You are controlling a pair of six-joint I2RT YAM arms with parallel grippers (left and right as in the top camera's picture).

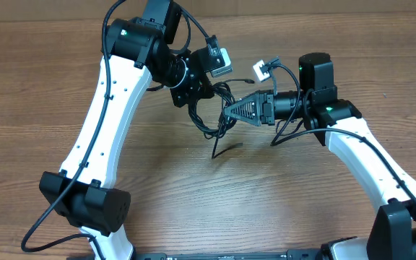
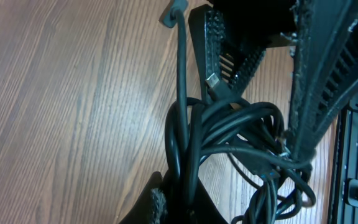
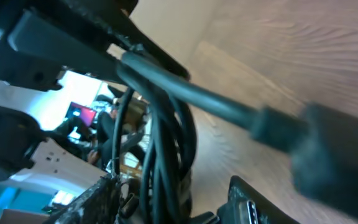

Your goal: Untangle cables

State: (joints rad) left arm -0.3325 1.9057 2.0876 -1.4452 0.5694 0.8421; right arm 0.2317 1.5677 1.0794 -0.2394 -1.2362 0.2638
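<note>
Separation step: tangled thin black flexible cables (image 1: 209, 115) hang from the left claw (image 1: 193, 92), pressed together on them; the right claw (image 1: 228, 112), just beside the left claw, stands part-spread around strands, so the next move probably calls for pinching one cord and drawing it away gently.

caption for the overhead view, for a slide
Untangling: the left hand grips a knotted bundle of black cables over the table, the right hand pointing into it.
</note>
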